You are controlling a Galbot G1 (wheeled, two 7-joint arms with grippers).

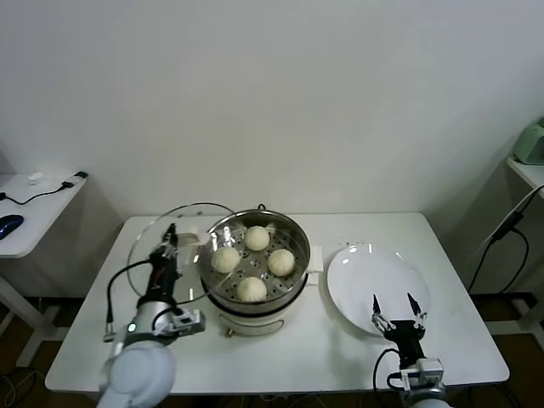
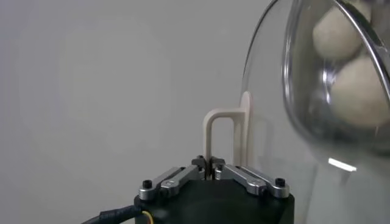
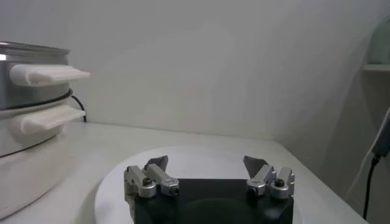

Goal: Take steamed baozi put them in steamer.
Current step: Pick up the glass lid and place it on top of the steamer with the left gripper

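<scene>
Several pale baozi (image 1: 257, 237) lie on the perforated tray inside the steel steamer (image 1: 295, 234) at the table's middle. Two of them show through the glass in the left wrist view (image 2: 359, 91). My left gripper (image 1: 172, 235) is shut on the cream handle (image 2: 213, 131) of the glass lid (image 1: 144, 255) and holds the lid tilted at the steamer's left side. My right gripper (image 1: 393, 308) is open and empty, low over the front edge of the white plate (image 1: 374, 268). The plate (image 3: 116, 179) has nothing on it. The steamer's side handles show in the right wrist view (image 3: 46, 74).
The steamer stands on a cream base (image 1: 255, 319). A side table (image 1: 34, 212) with a cable and a dark mouse stands at the far left. A cable (image 1: 501, 234) hangs at the right, below a shelf with a green object (image 1: 531, 140).
</scene>
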